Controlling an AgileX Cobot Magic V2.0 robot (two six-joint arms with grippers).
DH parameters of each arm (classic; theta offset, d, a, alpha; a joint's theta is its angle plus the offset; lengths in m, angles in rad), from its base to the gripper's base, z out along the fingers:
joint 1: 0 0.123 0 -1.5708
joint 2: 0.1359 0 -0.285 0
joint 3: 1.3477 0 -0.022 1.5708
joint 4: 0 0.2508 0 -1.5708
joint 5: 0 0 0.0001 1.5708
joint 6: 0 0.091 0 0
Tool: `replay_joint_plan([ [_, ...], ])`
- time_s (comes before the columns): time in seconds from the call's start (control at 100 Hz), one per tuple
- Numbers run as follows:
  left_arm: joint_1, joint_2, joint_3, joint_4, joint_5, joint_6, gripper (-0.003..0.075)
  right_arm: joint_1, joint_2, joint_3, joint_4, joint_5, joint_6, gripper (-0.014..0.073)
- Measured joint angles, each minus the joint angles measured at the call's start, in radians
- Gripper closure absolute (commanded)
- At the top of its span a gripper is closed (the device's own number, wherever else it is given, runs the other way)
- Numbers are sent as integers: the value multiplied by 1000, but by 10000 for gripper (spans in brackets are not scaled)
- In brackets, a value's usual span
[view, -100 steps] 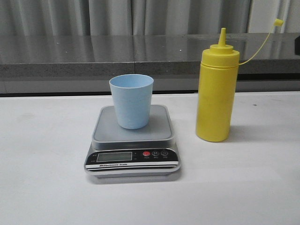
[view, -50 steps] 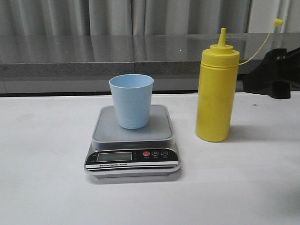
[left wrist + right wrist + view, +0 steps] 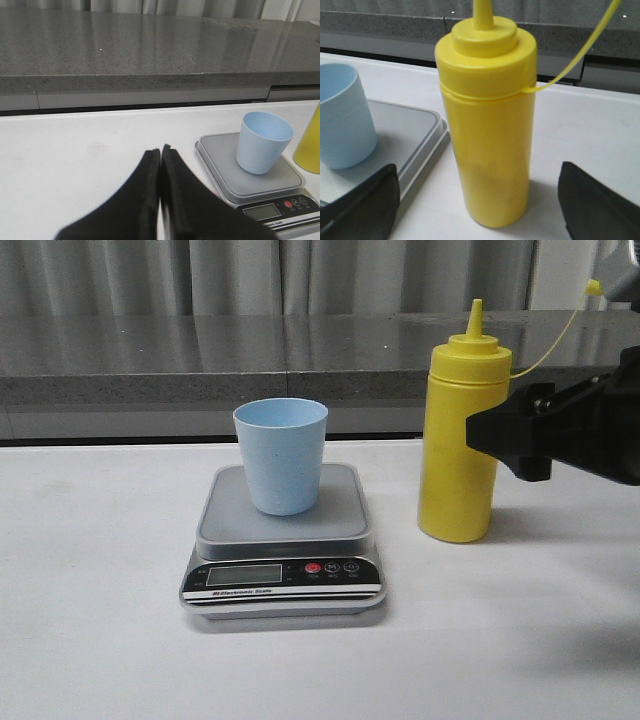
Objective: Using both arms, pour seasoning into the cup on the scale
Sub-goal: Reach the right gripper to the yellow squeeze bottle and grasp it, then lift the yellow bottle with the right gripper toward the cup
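Seasoning bottle stands upright between my right gripper's spread fingers, which hold nothing; open table shows on either side of its smooth yellow plastic body, and I touch neither side. Beyond my left finger sits the scale, its rounded grey platform edge near the bottle's base but apart. On that platform stands the tapered light blue cup, matte and handleless. My left gripper is pressed closed and empty, with bare white table between it and the scale.
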Motion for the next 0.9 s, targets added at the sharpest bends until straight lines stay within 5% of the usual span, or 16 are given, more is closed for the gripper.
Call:
replay_joint_plan([
  [0.33,0,0,0,0,0,0,740,0,148,0,10,-197,0,-44],
  [0.9,0,0,0,0,0,0,740,0,266,-114,25,-215,-4,-44],
])
